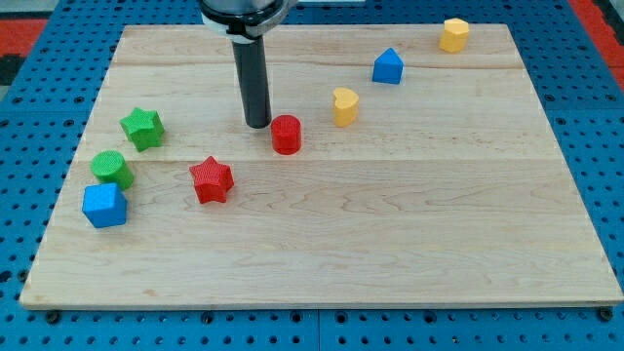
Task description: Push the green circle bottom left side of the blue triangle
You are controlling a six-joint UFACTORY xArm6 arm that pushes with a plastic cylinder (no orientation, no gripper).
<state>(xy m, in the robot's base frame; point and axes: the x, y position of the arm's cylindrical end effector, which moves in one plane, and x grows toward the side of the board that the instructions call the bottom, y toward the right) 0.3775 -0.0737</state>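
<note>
The green circle [112, 168] is a short green cylinder near the board's left edge, touching the blue cube [104, 206] just below it. The blue triangle [388, 66] stands far off at the view's upper right. My tip [258, 125] rests on the board near the top centre, just left of the red cylinder [286, 135] and close to it. The tip is well right of the green circle and well left of the blue triangle.
A green star [142, 128] lies above the green circle. A red star [212, 180] lies below and left of my tip. A yellow heart-like block [344, 106] sits left of the blue triangle. A yellow hexagon-like block [453, 34] is at the top right. The wooden board [390, 234] sits on a blue pegboard.
</note>
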